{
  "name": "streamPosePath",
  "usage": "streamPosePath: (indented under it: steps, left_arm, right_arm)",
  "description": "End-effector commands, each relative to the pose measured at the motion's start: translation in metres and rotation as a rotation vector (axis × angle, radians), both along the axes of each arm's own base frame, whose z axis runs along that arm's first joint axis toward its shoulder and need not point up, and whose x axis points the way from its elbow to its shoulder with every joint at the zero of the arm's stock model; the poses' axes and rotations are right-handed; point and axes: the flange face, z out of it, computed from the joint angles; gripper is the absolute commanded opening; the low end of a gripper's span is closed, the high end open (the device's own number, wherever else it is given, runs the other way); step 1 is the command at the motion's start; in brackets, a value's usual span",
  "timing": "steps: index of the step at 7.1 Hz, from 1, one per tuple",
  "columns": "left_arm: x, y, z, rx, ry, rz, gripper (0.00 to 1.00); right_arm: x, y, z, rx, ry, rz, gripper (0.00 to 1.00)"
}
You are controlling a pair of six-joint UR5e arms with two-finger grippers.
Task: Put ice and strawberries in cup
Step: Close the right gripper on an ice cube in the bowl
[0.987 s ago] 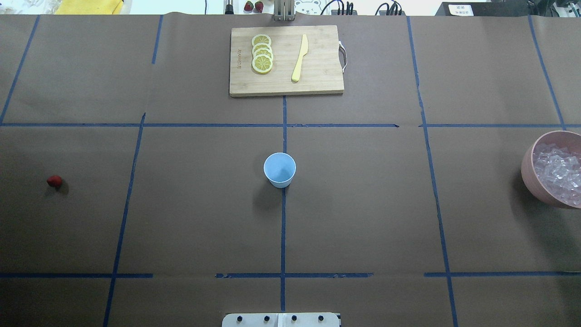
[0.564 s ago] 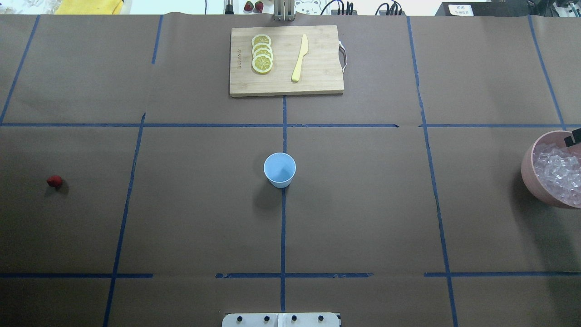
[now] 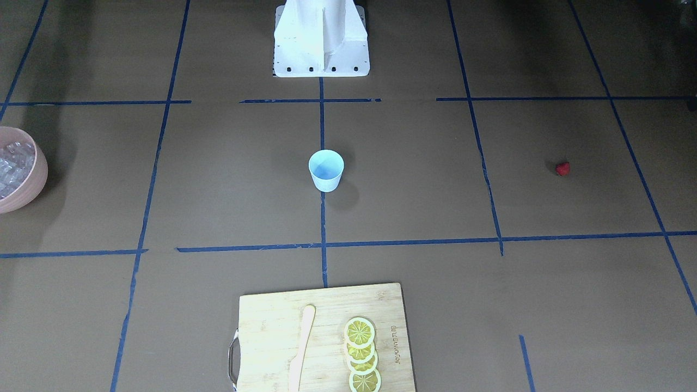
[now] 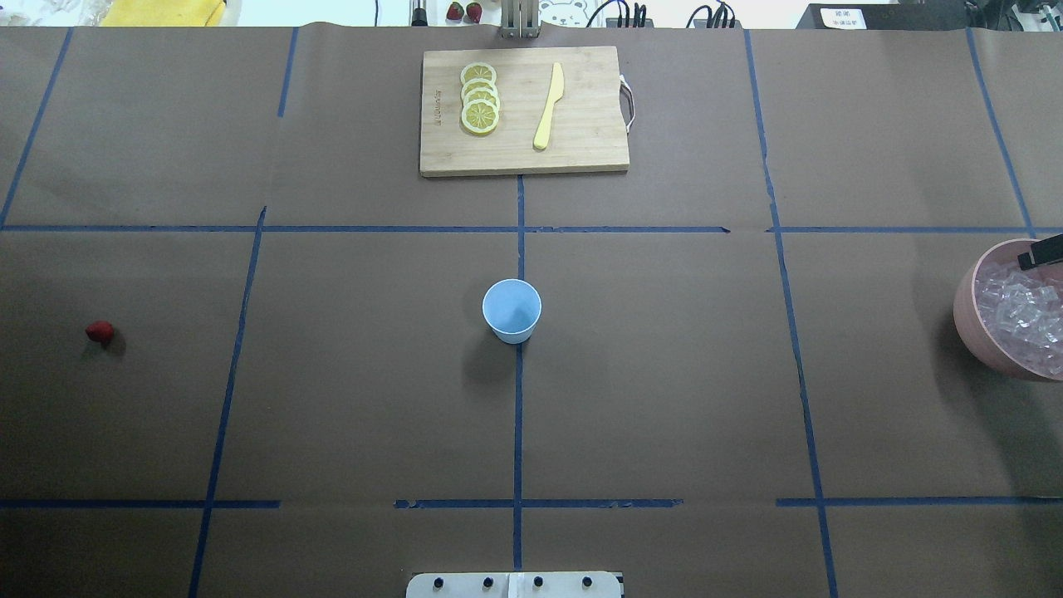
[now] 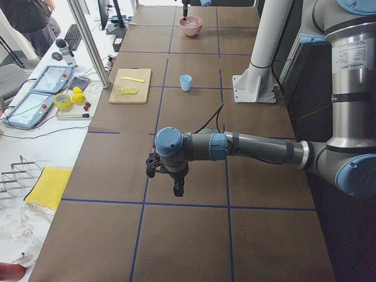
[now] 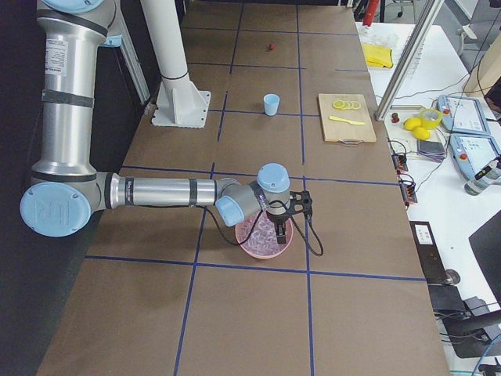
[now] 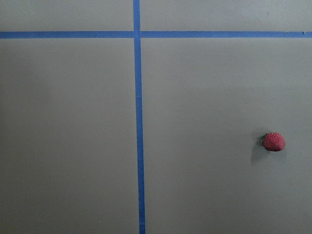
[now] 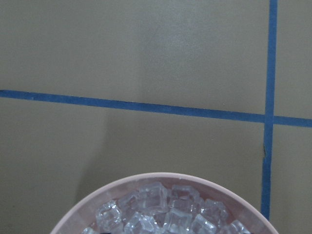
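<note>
Pale blue and apparently empty, the cup (image 4: 511,309) stood upright at the middle of the brown-papered table (image 4: 664,374). Far to the cup's right, on the robot's right side, a pink bowl (image 4: 967,320) held a heap of clear ice (image 4: 1021,311). The right gripper (image 6: 275,222) hung just over that bowl; its fingers were wide apart. Far to the cup's left, the single red strawberry (image 4: 100,332) lay on bare paper. The left gripper (image 5: 178,188) hovered above the table on that side; whether its fingers were apart or together could not be told. Beyond the cup, away from the robot, a wooden cutting board (image 4: 523,149) carried lemon slices (image 4: 480,98). The step in hand looked like the opening reach for ice. The next move would call for lowering into the heap, pinching one slippery cube, then carrying it across to the cup.
</note>
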Motion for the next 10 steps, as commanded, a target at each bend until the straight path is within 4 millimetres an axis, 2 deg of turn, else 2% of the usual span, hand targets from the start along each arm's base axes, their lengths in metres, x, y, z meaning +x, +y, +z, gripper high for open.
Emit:
streamPosePath:
  steps: [1, 3, 6, 7, 8, 9, 10]
  left_arm:
    - [0.000, 0.000, -0.001, 0.002, 0.000, 0.000, 1.00]
    - [0.000, 0.000, 0.000, 0.001, 0.000, 0.000, 1.00]
    - [0.000, 0.000, -0.001, 0.002, 0.000, 0.001, 1.00]
    - [0.000, 0.000, 0.000, 0.002, 0.000, 0.001, 1.00]
    - [0.000, 0.001, 0.000, 0.000, 0.000, 0.001, 1.00]
    - [0.000, 0.000, 0.000, 0.002, 0.000, 0.001, 1.00]
    - [0.000, 0.001, 0.000, 0.000, 0.000, 0.001, 1.00]
  right_arm:
    - [-0.010, 0.005, 0.004, -0.001, -0.004, -0.012, 0.87]
    - [-0.007, 0.015, 0.015, -0.018, 0.006, -0.017, 0.86]
    - [-0.012, 0.024, 0.022, -0.030, 0.013, -0.036, 0.84]
    - [-0.013, 0.024, 0.022, -0.027, 0.022, -0.034, 0.68]
    - [-0.013, 0.023, 0.022, -0.025, 0.023, -0.034, 0.33]
    - [-0.014, 0.022, 0.019, -0.021, 0.021, -0.034, 0.16]
    - [-0.014, 0.022, 0.018, -0.018, 0.020, -0.034, 0.11]
